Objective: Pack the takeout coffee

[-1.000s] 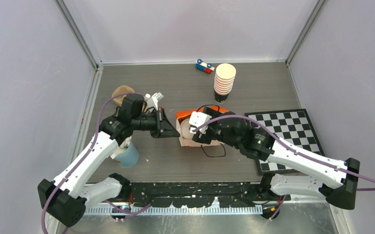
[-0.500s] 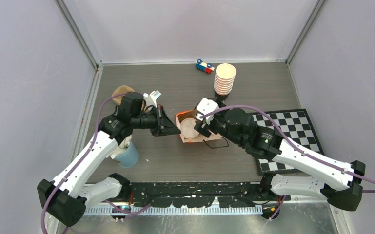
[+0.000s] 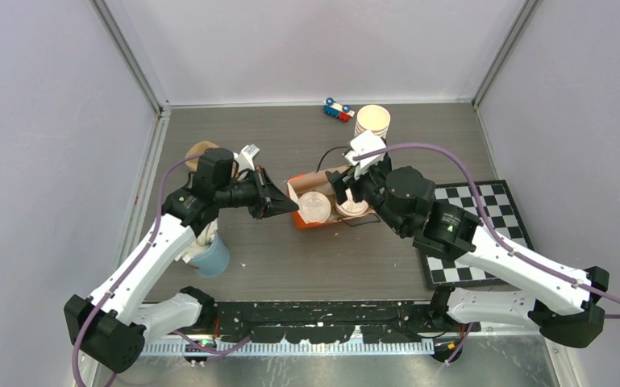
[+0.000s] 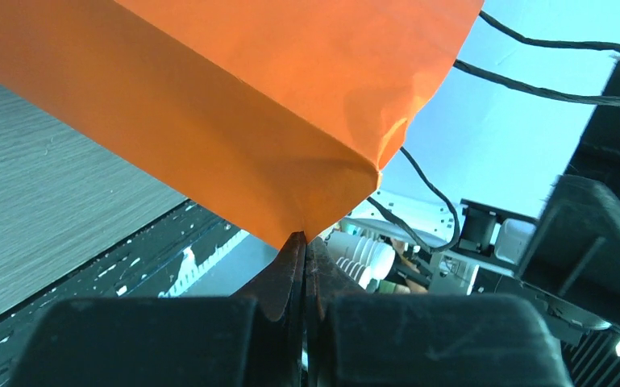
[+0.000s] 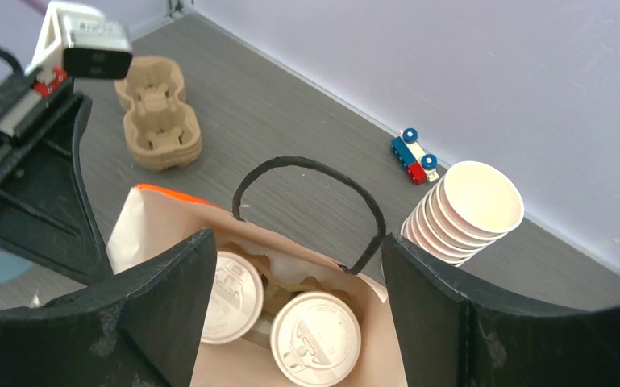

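Note:
An orange paper bag point(image 3: 310, 225) stands open mid-table. Two takeout coffee cups with white lids point(image 3: 314, 207) point(image 3: 351, 206) sit side by side inside it. My left gripper point(image 3: 287, 207) is shut on the bag's left edge; in the left wrist view its fingertips point(image 4: 302, 244) pinch a fold of the orange bag point(image 4: 242, 105). My right gripper point(image 5: 294, 251) hangs open above the bag's mouth, holding nothing. Below it are the two lidded cups point(image 5: 234, 297) point(image 5: 316, 339) and the bag's black handle point(image 5: 310, 164). From above, the right gripper point(image 3: 353, 185) is over the bag's far right side.
A stack of lidless cups point(image 3: 372, 122) and a toy car point(image 3: 339, 110) stand at the back. A cardboard cup carrier point(image 3: 198, 151) lies behind the left arm, a blue cup point(image 3: 213, 257) under it. A chessboard point(image 3: 476, 218) lies to the right.
My right gripper has lifted out of the bag and drawn back, its jaws a little wider. Two lidded cups now show inside. The left gripper keeps its pinch on the bag.

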{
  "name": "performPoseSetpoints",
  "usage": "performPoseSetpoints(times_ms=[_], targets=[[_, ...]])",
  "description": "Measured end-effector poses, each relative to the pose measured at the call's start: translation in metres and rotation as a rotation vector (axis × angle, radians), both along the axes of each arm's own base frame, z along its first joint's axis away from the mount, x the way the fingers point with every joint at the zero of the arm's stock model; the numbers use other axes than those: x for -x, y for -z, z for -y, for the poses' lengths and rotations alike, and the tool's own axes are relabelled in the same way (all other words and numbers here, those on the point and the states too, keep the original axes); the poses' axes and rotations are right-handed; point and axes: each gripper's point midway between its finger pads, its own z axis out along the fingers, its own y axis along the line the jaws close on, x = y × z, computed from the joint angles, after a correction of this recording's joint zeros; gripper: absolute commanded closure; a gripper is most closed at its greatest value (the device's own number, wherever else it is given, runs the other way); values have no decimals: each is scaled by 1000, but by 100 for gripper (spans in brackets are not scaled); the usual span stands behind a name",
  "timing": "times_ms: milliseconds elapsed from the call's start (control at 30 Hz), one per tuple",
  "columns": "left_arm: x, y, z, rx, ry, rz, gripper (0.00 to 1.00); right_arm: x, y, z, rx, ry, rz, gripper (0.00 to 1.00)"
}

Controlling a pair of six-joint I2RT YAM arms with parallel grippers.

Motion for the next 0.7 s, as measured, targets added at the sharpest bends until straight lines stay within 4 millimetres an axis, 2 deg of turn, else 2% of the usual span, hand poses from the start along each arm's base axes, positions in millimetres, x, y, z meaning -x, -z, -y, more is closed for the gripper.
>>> performPoseSetpoints(times_ms=[133,300,700], targets=[[-7,-1,-2,7,-39,-17,100,-5,-16,5,-78,68,-15,20],[-15,-3,-3,15,-84,-34,100,-11,-26,12,-128,143,-37,20],[-29,-4,-8,19,-168,-79,100,-27,-15,41,-97,312,-87,17]])
